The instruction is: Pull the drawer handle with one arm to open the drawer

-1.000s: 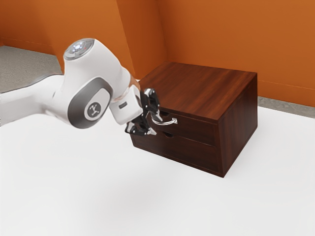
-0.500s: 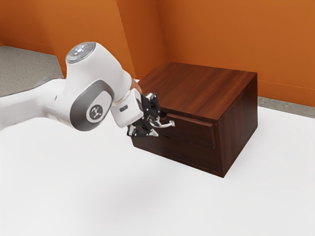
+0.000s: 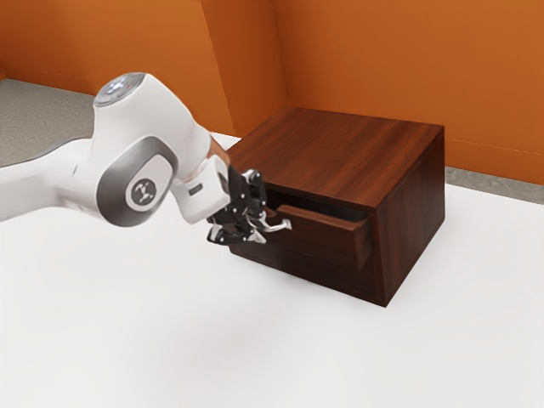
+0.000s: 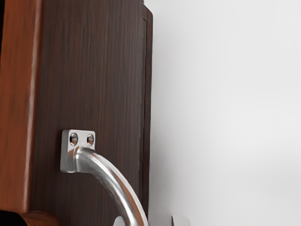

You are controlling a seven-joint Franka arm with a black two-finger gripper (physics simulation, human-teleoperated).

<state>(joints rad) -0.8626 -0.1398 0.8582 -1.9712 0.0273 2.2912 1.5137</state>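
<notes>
A dark wooden cabinet [image 3: 357, 157] stands on the white table [image 3: 170, 340]. Its upper drawer [image 3: 327, 236] sticks out partway from the cabinet front, with a dark gap above it. A curved silver handle [image 3: 274, 226] is fixed to the drawer front. My black gripper [image 3: 246, 223] is open around that handle from the exterior view's left. In the wrist view the handle [image 4: 110, 181] arcs from its mounting plate on the drawer front [image 4: 94, 84] down toward my hand. A second drawer [image 3: 297, 268] below sits flush.
Orange walls [image 3: 408, 59] rise behind the cabinet. A grey floor strip [image 3: 42, 115] lies at the exterior view's left rear. White tabletop stretches in front of and to the exterior view's left of the cabinet.
My gripper hooked the handle and moved toward the exterior view's left, drawing the upper drawer out of the cabinet. The arm pulled back with it.
</notes>
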